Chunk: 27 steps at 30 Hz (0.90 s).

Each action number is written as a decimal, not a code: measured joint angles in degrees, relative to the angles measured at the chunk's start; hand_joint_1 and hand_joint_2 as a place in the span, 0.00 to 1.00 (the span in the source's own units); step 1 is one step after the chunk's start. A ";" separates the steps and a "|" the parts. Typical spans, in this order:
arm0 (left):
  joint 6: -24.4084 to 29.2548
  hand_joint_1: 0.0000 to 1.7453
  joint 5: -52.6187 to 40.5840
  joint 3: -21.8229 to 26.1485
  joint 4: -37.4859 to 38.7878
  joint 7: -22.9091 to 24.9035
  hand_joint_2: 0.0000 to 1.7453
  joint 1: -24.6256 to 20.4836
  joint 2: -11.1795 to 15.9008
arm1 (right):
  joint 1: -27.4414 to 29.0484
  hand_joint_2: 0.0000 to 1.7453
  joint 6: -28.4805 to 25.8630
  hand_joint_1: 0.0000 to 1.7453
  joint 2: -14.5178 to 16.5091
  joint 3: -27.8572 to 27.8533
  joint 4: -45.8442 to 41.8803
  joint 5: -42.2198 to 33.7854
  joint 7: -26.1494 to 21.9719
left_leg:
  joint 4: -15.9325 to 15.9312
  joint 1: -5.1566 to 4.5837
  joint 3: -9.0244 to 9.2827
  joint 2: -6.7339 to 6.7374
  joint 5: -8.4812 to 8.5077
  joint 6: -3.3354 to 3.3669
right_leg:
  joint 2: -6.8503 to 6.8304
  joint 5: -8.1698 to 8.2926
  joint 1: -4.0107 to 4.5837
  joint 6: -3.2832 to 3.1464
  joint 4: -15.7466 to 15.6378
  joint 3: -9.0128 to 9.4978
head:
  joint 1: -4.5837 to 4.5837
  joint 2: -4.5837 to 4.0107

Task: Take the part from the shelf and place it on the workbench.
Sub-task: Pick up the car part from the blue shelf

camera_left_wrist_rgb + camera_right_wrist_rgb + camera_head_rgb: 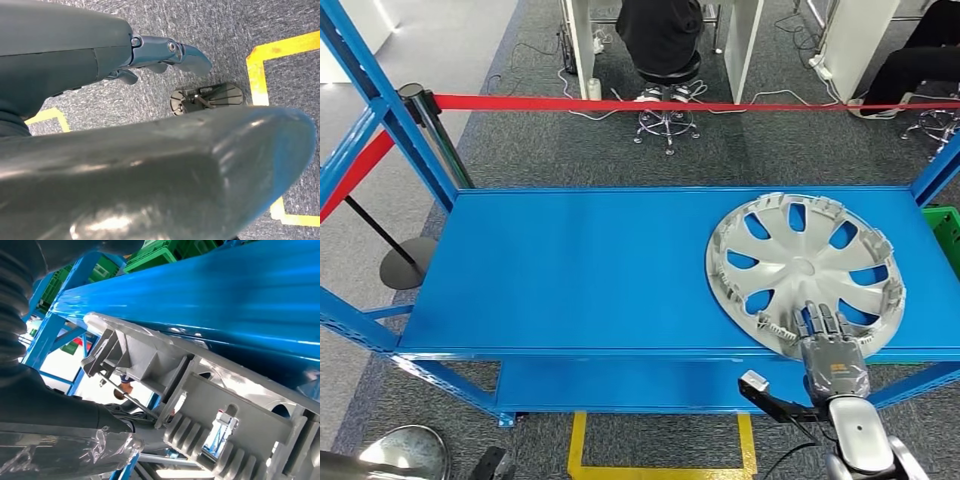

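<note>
The step in hand looks like the pick-up itself. In the head view a silver hubcap (805, 277) lies flat on the blue shelf (584, 270), at the right of the frame and close to the shelf's near edge, with its clip side turned up. The right hand (827, 340) reaches in from the lower right, its grey fingers (822, 320) lying over the hubcap's near rim. The right wrist view shows the grey ribbed rim (211, 415) pressed up close against the hand, with the blue deck showing above it (this view is turned, so I place nothing by its edges). Whether the thumb is hooked beneath the rim, making a real grip, I cannot tell; contact is plain, a hold is not.

The left hand (166, 52) hangs over grey carpet (234, 30) marked with yellow floor tape (260, 75), fingers loosely extended and holding nothing.

As I judge it, the next move calls for closing firmly on the rim, then lifting the wide, thin disc level so it clears the shelf edge without tipping, before turning to find the workbench.

No brand, label or legible writing can be made out; a faint mark on the back of the right hand is too small to read.
</note>
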 joint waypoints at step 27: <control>0.00 0.00 0.01 0.00 0.00 0.00 0.00 -0.06 -0.39 | -0.20 1.00 -3.67 1.00 1.26 -0.86 0.47 0.02 -1.17 | 0.00 -0.01 0.01 0.04 0.10 0.05 | 0.19 0.17 0.00 0.11 -0.02 -0.29 | 0.00 0.01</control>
